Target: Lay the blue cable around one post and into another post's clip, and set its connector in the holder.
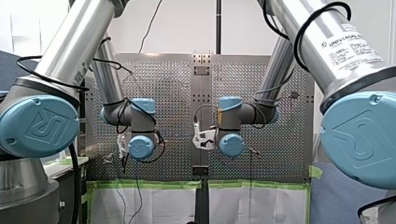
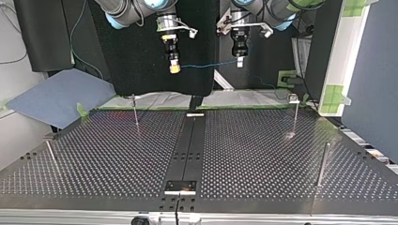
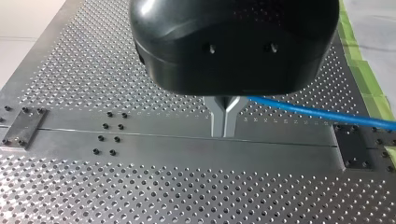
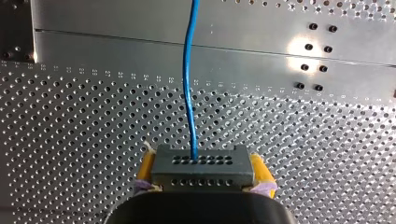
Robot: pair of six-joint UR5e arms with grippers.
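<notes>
Front view first: my left arm comes in at left of frame and my right arm at right. Both wrists hover near the middle of the perforated counter. Their bodies hide both pincers from here, so nothing to read off the fingers.

Over to the top view. The right pincer hangs at upper centre-left, yellow pads showing. The left pincer hangs just to its right, at upper centre. The blue cable runs almost level between the two, up in the air above the far edge of the counter. Four thin posts stand well apart on the counter: one at mid left, one at mid right, one at lower right and one at lower left. The cable touches none of them. The central rail runs down the middle of frame.

Left wrist view: the metal fingers are pinched tight together, and the cable leaves sideways from behind their base, above the rail.

Right wrist view: the yellow pads clamp a dark grey connector on both sides. The cable rises from its face, straight ahead of the pincer.
</notes>
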